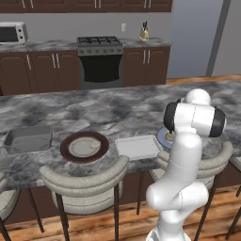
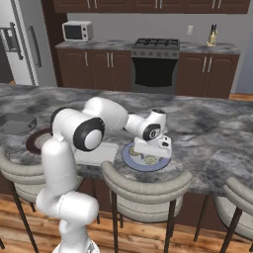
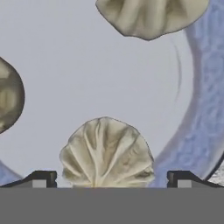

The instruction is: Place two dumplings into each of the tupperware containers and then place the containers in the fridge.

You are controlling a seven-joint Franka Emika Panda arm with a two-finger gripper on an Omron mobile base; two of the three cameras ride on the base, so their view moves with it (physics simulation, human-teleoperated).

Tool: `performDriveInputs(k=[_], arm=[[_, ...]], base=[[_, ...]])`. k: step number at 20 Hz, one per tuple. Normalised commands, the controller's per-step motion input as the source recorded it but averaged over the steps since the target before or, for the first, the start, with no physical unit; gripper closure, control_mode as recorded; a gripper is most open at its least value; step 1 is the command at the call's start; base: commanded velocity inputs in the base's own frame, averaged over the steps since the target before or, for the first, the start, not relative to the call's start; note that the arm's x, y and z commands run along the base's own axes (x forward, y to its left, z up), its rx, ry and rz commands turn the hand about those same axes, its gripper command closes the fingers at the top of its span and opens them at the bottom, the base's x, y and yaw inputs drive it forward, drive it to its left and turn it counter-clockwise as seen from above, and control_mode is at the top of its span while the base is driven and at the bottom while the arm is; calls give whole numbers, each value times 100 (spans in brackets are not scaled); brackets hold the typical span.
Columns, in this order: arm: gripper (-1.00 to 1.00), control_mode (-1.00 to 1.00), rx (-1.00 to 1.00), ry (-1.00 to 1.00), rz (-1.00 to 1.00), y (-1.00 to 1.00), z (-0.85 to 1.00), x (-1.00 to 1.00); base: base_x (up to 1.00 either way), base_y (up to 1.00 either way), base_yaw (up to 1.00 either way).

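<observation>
From the right base, the two-finger gripper (image 2: 152,157) hung low over the round blue-rimmed plate (image 2: 129,159). In the hand view, a pale pleated dumpling (image 3: 107,152) on that plate sat between wide-open, empty fingertips (image 3: 41,179).

No readable text, labels, brands or numbers anywhere (microwave (image 2: 77,31) and fridge (image 2: 20,42) fronts too small and blurred to tell).
</observation>
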Motion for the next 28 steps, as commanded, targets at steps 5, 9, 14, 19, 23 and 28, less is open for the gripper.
performDriveInputs(k=[5,9,14,19,23,28], arm=[[-100,-100,1,5,0,0,-16,0],[100,-100,0,5,0,0,-14,0],[100,-100,0,0,0,0,-5,0],[100,-100,0,-5,0,6,40,-9],[100,-100,0,-8,0,70,52,-47],[100,-100,0,-9,0,88,38,-31]], base=[[0,0,0],[0,0,0],[0,0,0],[0,0,0],[0,0,0],[0,0,0]])
